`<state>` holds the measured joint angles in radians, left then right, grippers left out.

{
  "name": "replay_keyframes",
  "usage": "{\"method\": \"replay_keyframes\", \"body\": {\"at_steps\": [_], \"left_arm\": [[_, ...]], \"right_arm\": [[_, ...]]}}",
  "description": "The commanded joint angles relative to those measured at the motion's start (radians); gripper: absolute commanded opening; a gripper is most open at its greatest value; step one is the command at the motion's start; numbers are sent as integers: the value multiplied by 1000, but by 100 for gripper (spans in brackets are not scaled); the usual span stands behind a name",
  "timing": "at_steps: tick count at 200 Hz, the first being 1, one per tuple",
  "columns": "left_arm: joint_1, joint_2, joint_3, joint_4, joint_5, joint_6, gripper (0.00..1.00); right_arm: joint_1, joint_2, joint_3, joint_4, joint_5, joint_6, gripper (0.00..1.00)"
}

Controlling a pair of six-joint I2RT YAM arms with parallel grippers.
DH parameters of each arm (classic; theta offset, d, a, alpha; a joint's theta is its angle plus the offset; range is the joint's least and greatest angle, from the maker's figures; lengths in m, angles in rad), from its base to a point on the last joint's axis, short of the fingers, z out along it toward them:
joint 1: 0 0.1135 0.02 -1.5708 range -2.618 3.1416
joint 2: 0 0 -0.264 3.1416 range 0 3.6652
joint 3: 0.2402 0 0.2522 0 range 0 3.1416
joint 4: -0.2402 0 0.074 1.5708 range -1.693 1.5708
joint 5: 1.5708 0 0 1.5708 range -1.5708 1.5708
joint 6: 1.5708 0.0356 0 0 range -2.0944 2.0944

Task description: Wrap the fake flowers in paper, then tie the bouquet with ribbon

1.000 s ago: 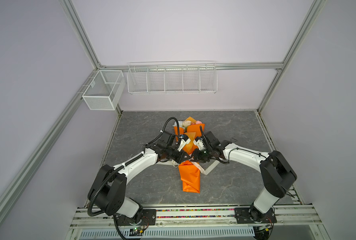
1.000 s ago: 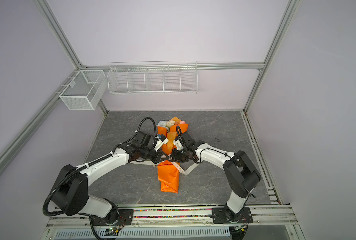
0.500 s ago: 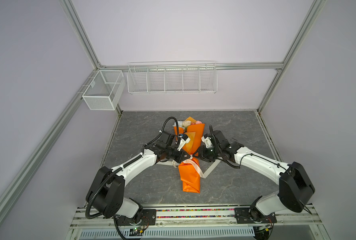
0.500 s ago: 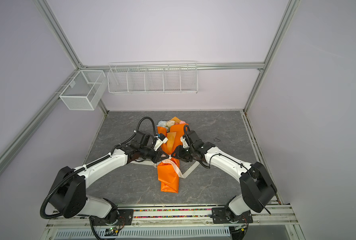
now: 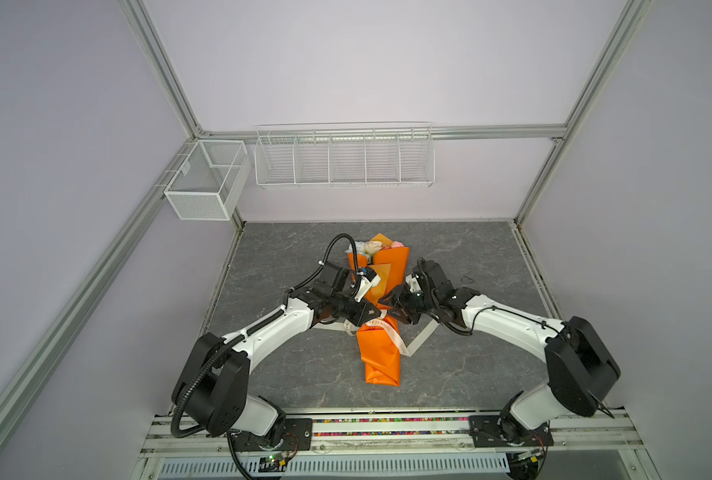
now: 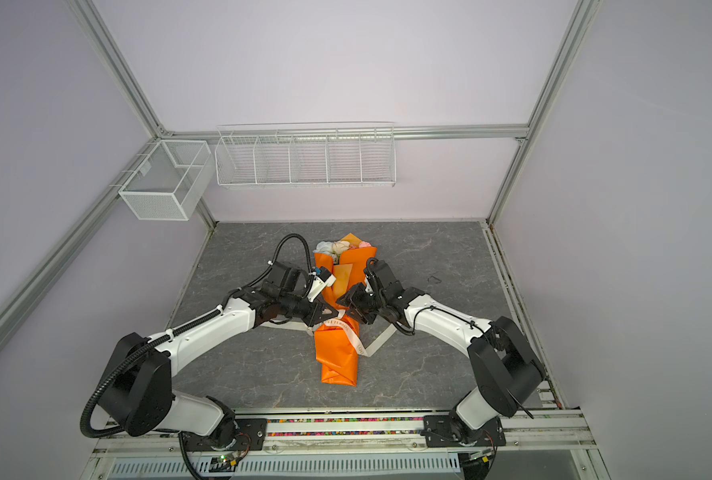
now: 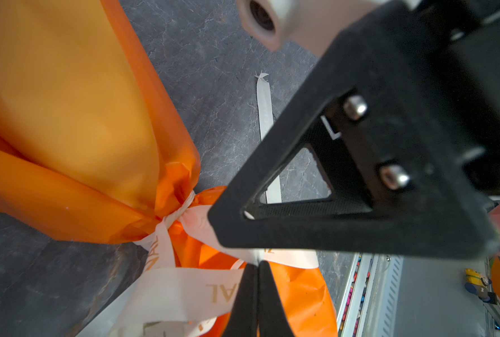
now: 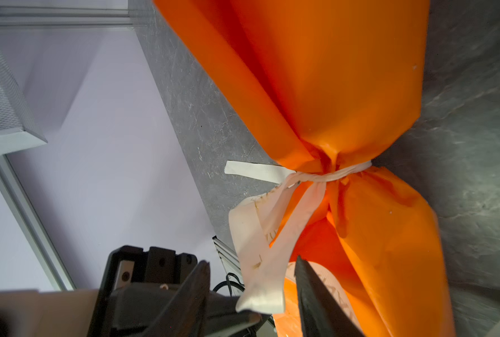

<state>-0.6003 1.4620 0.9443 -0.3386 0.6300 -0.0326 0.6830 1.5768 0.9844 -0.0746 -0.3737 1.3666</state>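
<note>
Release noted: your right hand (image 8: 251, 259), close at the knot (image 8: 316, 175) a second ago, now hangs unclenched and backed off, left hand (image 7: 259, 265) still clenched on the cream printed ribbon (image 7: 184, 289) cinching the orange-paper-wrapped bouquet of fake flowers (image 5: 381, 361) lying on the grey worktop (image 5: 450, 374); knot likely needs securing.

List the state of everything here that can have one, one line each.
bouquet: lying down, orange-wrapped, cinched at the middle.
ribbon: tied around the bouquet's waist, tails loose.
left gripper: shut on a ribbon tail.
right gripper: open, holding nothing.
rack: hung on the back wall, empty.
basket: hung on the side rail, empty.
</note>
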Motion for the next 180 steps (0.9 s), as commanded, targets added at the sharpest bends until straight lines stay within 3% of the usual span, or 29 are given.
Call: {"method": "replay_keyframes", "body": {"at_steps": [1,19,47,65,90,113,159,180], "left_arm": [[3,-22,13,1,19,17,0],[2,-23,11,3,26,19,0],[3,-28,15,-15,18,27,0],[3,-41,19,-32,16,31,3],[5,-74,24,-55,6,30,12],[10,-106,30,-87,1,27,29],[30,-156,32,-64,-86,-27,33],[30,-137,48,-68,-21,37,35]], "right_arm": [[8,29,-19,78,-27,125,50],[9,38,-22,107,-40,141,46],[10,15,-37,100,-17,122,18],[9,-1,-38,64,-13,85,7],[13,-35,-44,2,-14,28,7],[18,-63,-30,-58,-36,-29,7],[38,-69,-11,-187,-53,-124,7],[56,-58,-29,-189,-50,-135,7]]}}
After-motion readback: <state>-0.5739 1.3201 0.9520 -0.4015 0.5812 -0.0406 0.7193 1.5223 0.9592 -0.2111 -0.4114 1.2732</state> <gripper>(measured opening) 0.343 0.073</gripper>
